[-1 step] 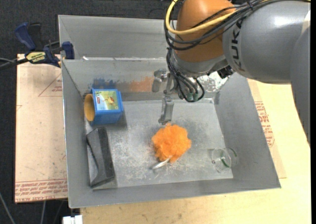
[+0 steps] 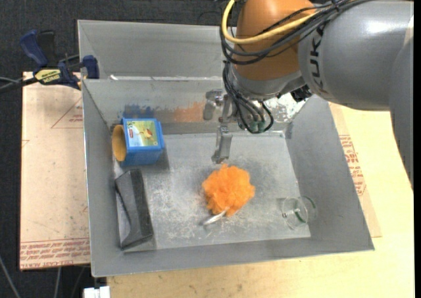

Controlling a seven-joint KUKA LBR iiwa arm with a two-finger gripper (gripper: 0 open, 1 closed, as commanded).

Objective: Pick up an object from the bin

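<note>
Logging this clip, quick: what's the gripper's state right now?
Gripper: cannot be told whether open or closed; it hangs right by the orange fluffy ball.

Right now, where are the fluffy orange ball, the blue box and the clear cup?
fluffy orange ball (image 2: 228, 188), camera view, on its fuzzy middle.
blue box (image 2: 143, 135), camera view, on its printed top face.
clear cup (image 2: 296, 211), camera view, on its see-through side.

one each: blue box (image 2: 143, 140), orange pouf (image 2: 228, 188), clear cup (image 2: 296, 211), dark pad (image 2: 133, 208), tan roll (image 2: 118, 143)

Hand (image 2: 220, 156) just beside orange fluffy ball (image 2: 228, 189), blue box (image 2: 143, 141) at left, grey bin (image 2: 197, 241)
</note>
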